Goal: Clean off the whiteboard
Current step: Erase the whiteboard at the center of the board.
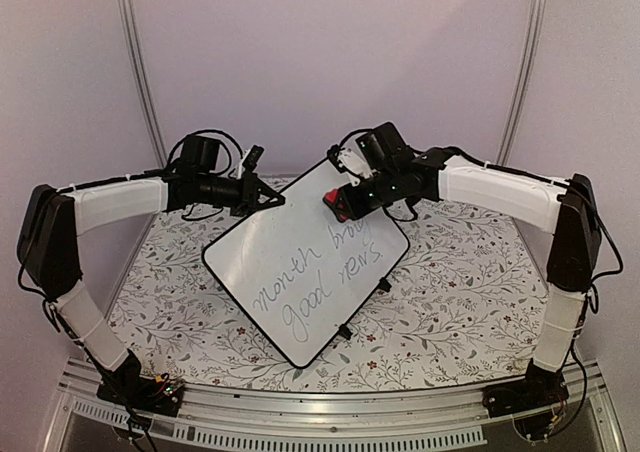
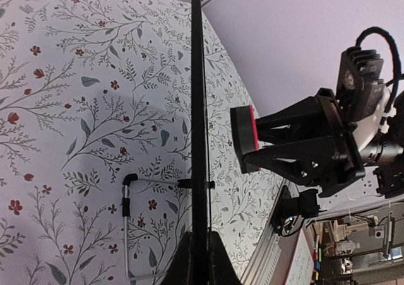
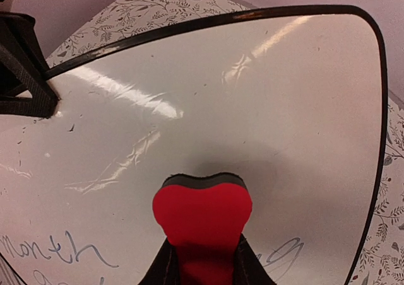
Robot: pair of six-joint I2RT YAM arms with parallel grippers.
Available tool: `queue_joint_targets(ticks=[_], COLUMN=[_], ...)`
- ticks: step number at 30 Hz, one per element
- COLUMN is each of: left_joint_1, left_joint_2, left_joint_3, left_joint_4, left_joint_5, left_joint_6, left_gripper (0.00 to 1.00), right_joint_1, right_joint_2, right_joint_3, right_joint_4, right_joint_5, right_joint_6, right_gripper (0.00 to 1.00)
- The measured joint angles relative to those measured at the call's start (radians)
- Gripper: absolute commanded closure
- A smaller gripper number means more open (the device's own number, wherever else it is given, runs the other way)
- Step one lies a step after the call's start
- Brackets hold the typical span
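right gripper (image 1: pixel 345 204) closed on a red eraser (image 1: pixel 338 204) at the far-right end of the whiteboard (image 1: pixel 290 262), which stands tilted above the floral bench (image 1: pixel 470 292) – whether its lower corner rests there cannot be told. the left gripper (image 1: pixel 268 200) is clamped shut on the board's upper-left edge, bracing it. in the left wrist view the eraser's dark felt face (image 2: pixel 237 137) sits just off the board's surface, a thin gap showing. the grey handwriting (image 1: pixel 320 277) runs along the board's long axis, from near-left to far-right, and lies below the eraser, toward the arm bases – so the wipe likely has to press in, then sweep down and leftward. the right arm is the one placed to do it.
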Motion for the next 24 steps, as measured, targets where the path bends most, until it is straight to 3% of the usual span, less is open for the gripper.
queue_joint_targets(ticks=[12, 24], left_joint_1=[-0.008, -0.007], left_joint_2=[0.011, 0.011], left_joint_3=[0.0, -0.003], left_joint_4=[0.0, -0.023], left_joint_5=[-0.005, -0.051], left_joint_6=[0.031, 0.04], left_gripper=[0.54, 0.16], right_joint_1=[0.024, 0.15], right_joint_2=[-0.198, -0.345], right_joint_3=[-0.109, -0.305], right_joint_4=[-0.014, -0.011], right_joint_5=[0.077, 0.132], right_joint_6=[0.011, 0.083], right_gripper=[1.0, 1.0])
